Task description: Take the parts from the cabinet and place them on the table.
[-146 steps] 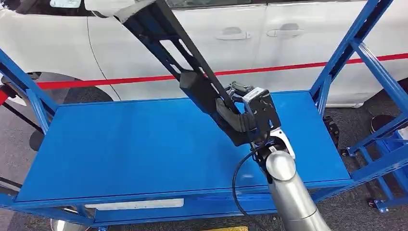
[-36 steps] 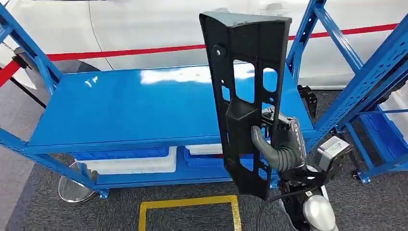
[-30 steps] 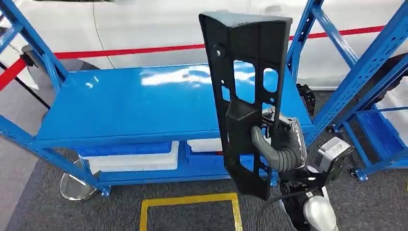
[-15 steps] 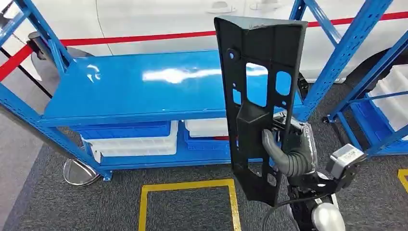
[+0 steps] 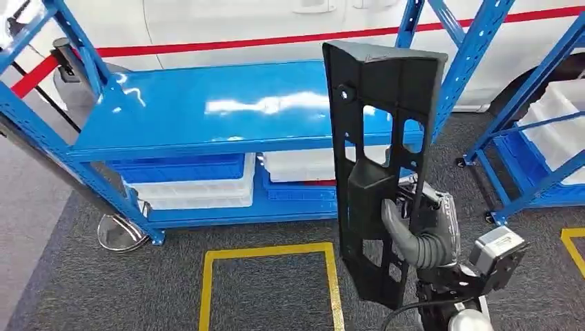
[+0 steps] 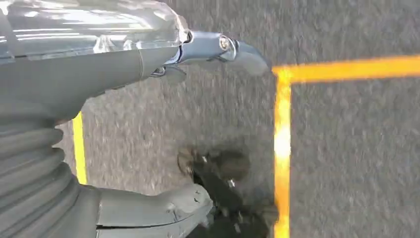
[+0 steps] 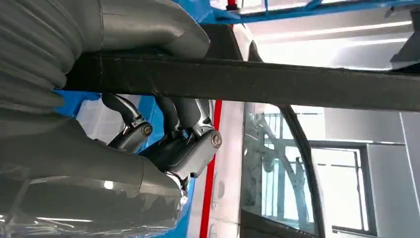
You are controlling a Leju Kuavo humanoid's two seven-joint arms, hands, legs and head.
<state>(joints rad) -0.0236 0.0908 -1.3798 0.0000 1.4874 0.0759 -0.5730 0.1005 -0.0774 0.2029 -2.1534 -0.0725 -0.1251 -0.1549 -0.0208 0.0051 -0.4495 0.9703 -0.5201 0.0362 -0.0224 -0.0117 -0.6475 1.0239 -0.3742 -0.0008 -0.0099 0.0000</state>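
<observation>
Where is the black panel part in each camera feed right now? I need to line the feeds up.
Head view: the black panel part stands upright right of centre, gripped low down by the right hand.
Right wrist view: the same part is a dark bar across the frame, with the hand's thumb over it and fingers under it.
Left wrist view: not in it; grey carpet and yellow floor tape.
Shared landmark: the red stripe, also at.

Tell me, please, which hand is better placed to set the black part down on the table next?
The right hand: it already grips the black part, holding it upright in front of the blue rack. The left hand hangs over the carpet, holding nothing, so it would first need a handover.
</observation>
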